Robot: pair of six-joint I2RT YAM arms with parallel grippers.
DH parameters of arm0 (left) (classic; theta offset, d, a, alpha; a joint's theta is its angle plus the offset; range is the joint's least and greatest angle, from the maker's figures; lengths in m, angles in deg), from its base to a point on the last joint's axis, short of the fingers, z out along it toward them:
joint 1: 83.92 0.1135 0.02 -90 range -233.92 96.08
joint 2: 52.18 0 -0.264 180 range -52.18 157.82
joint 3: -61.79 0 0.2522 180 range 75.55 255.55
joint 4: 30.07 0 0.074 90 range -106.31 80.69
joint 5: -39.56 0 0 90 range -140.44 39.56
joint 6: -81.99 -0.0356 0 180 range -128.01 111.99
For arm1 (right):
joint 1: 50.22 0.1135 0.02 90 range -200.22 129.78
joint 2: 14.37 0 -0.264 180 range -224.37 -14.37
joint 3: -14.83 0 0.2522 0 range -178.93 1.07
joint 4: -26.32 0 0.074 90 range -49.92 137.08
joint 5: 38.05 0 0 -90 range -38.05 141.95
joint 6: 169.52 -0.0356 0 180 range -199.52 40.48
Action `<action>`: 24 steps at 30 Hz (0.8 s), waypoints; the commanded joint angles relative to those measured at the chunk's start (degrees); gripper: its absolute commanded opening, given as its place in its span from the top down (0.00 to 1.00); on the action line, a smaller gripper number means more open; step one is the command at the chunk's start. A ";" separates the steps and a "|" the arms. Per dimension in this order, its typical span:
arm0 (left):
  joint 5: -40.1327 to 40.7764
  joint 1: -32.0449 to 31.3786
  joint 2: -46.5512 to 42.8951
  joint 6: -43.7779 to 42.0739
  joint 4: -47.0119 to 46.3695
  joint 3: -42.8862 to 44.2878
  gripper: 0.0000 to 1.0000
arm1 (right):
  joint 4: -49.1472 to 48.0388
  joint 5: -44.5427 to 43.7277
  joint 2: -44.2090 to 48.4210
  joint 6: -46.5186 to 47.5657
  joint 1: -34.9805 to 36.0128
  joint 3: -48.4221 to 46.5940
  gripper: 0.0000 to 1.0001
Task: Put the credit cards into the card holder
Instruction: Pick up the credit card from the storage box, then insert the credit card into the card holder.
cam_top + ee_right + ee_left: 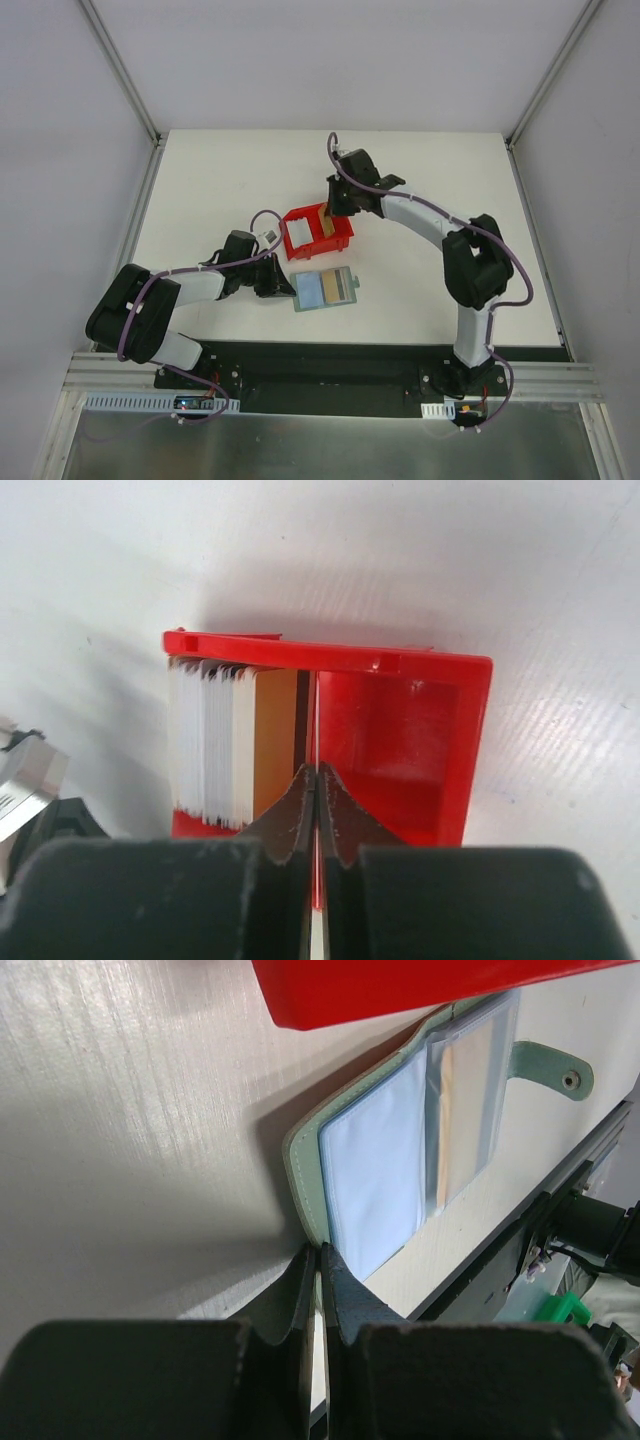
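left gripper (318,1255), dark ribbed fingers pressed together, tips at the soft green rim of the wallet (370,1165), open flat on the white table (130,1110), glossy blue sleeves up. red plastic bin (400,665) holds thin upright cards (210,735); right gripper (318,772), fingers closed tight, meets the gold one's edge.

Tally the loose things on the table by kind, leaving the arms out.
red plastic bin: 1
card holder, lying open: 1
stack of cards standing in the bin: 1, packed too tightly to count singly
orange card showing through the holder's sleeve: 1
Total: 4
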 commanded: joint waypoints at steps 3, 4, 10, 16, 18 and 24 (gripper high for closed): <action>-0.90 0.31 -0.90 -1.79 -1.14 -0.58 1.00 | -6.54 -1.99 17.14 -1.38 -0.24 7.54 1.00; -1.07 0.31 -0.63 -1.97 -1.14 -0.76 1.00 | -8.21 -1.55 19.17 -2.35 -0.15 10.26 1.00; -1.16 0.31 0.34 -2.32 -1.58 -1.55 1.00 | -18.58 2.93 32.00 -11.92 0.64 28.54 1.00; -1.86 0.31 0.78 -3.29 -1.32 -1.90 1.00 | -28.78 7.15 35.80 -20.36 4.15 43.49 1.00; -2.30 0.31 1.21 -3.90 -0.88 -1.90 1.00 | -32.03 7.50 34.23 -22.21 5.20 46.23 1.00; -3.17 0.22 2.01 -3.56 -1.14 -2.60 1.00 | -38.37 8.64 27.64 -23.63 7.05 49.14 1.00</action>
